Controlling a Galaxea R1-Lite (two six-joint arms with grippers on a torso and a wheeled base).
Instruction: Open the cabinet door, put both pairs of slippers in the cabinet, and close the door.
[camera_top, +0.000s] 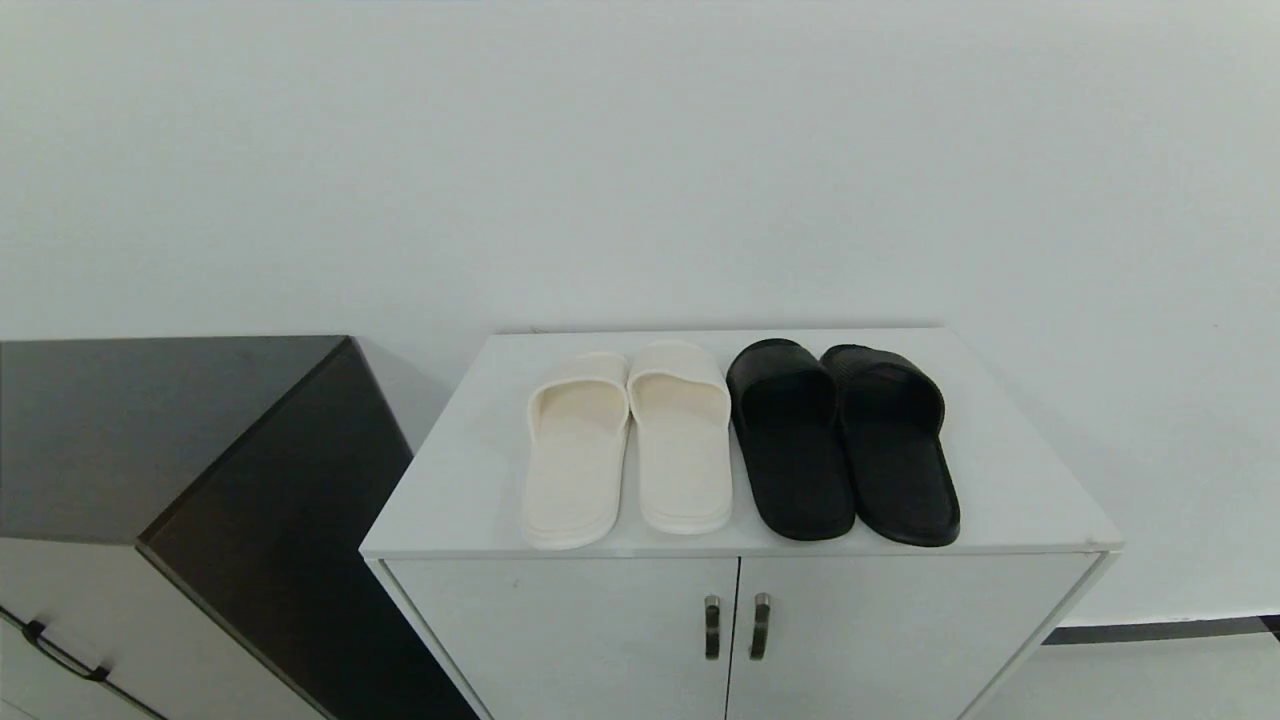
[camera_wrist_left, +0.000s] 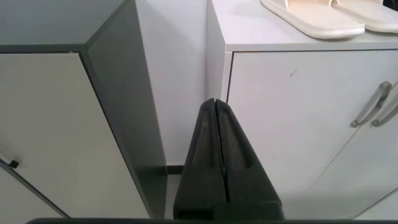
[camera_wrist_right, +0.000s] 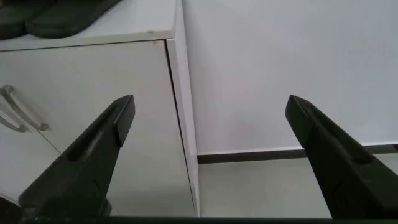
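left gripper: its two dark fingers are pressed flat together, tips meeting along one line. right gripper: its dark fingers stand spread wide apart, tips level.

black-topped drawer unit at left; white wall behind.

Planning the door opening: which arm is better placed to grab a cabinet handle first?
Probably the right: the right gripper is open, at the cabinet's right edge. The left gripper is shut and sits at the cabinet's left edge.

The cabinet is cut off below, its inside seemingly hidden.
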